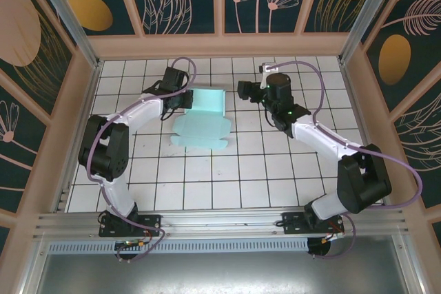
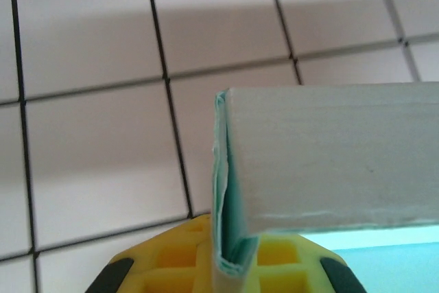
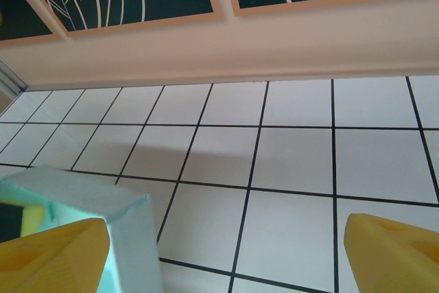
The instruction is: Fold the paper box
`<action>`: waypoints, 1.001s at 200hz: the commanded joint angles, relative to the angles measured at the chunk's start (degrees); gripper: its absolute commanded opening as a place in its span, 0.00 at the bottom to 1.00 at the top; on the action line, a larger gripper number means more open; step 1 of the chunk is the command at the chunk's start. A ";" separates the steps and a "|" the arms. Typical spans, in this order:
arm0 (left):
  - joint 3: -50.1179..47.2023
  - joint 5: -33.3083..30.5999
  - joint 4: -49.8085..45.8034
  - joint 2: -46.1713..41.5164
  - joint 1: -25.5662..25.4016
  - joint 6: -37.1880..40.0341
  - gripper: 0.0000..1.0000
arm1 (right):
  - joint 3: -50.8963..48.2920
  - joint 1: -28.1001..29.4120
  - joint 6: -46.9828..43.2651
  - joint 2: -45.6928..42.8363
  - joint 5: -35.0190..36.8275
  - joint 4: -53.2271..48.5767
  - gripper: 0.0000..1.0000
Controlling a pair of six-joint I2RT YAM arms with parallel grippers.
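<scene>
Over the tiled table (image 1: 275, 170), seen from above, the paper box (image 1: 203, 122) lies towards the back, one panel raised at its far end. My left gripper (image 1: 185, 99) meets that panel's left edge; my right gripper (image 1: 241, 89) hangs just beside its right edge. At the left wrist, my left gripper (image 2: 230, 259) clenches a folded edge of the paper box (image 2: 329, 156), upright between yellow pads (image 2: 171, 255). At the right wrist, my right gripper (image 3: 223, 255) gapes wide, holding nothing; a corner of the paper box (image 3: 103, 197) sits by one finger (image 3: 51, 259), contact unclear.
</scene>
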 commanded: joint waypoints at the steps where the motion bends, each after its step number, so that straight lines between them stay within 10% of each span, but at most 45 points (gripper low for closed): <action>1: 4.46 0.29 -18.01 0.38 0.14 6.93 0.00 | -1.25 -1.17 1.45 -0.55 -2.69 2.76 0.89; 97: 19.70 -1.07 -40.56 16.97 -0.39 13.85 0.00 | -5.59 -4.03 2.75 0.68 -4.91 6.18 0.89; 200: 23.07 1.06 -28.20 11.63 -1.09 12.04 0.80 | -0.15 -3.16 -5.37 7.79 -12.50 1.48 0.88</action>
